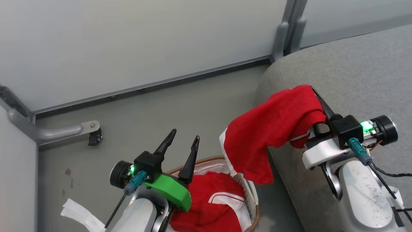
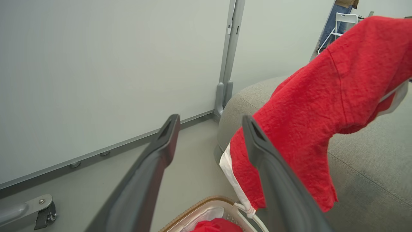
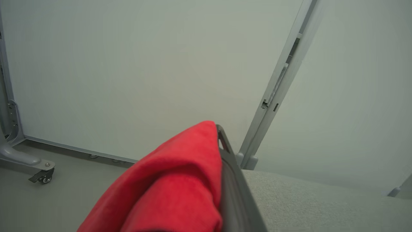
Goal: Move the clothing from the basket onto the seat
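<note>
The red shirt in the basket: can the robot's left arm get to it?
Probably yes. The left gripper hangs open just above the basket, and the red shirt lies uncovered on top inside it. The other red garment hangs off to the side, not in the way.

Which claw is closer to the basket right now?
Left. The left claw stands open directly over the rim of the basket. The right claw is off to the side, above the edge of the sofa, shut on a red garment.
</note>
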